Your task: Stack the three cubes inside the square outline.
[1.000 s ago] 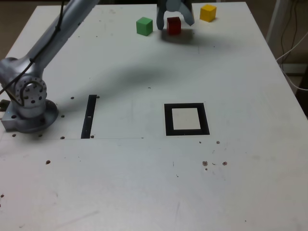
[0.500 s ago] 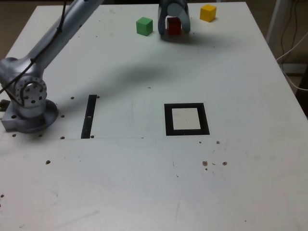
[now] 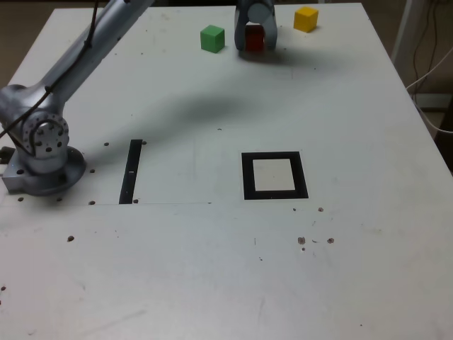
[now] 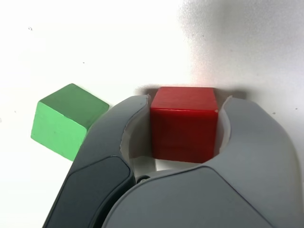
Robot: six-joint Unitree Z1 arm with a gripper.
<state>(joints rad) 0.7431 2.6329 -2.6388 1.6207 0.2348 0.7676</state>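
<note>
**Red Cube Between the Jaws at the Table's Far Edge**

While the grey arm reached across the white tabletop, the small solid red cube sat at the far edge of the table, well apart from the thick black square outline with its pale cream centre. Being a cube, it had no long axis; in the wrist view 1 flat face was turned squarely toward the camera, with its edges running straight between the 2 jaws. The grey gripper had narrowed around it: both curved jaws sat right against the cube's opposite sides, with no gap visible on either side, though whether they pressed firmly could not be told. The cube appeared to rest on the table.

The small green cube lay just beside the gripper on the exterior view's left, clear of the jaws and turned at an angle in the wrist view. The small yellow cube stood near on the exterior view's right, also untouched. A narrow black strip lay near the arm's base.
</note>
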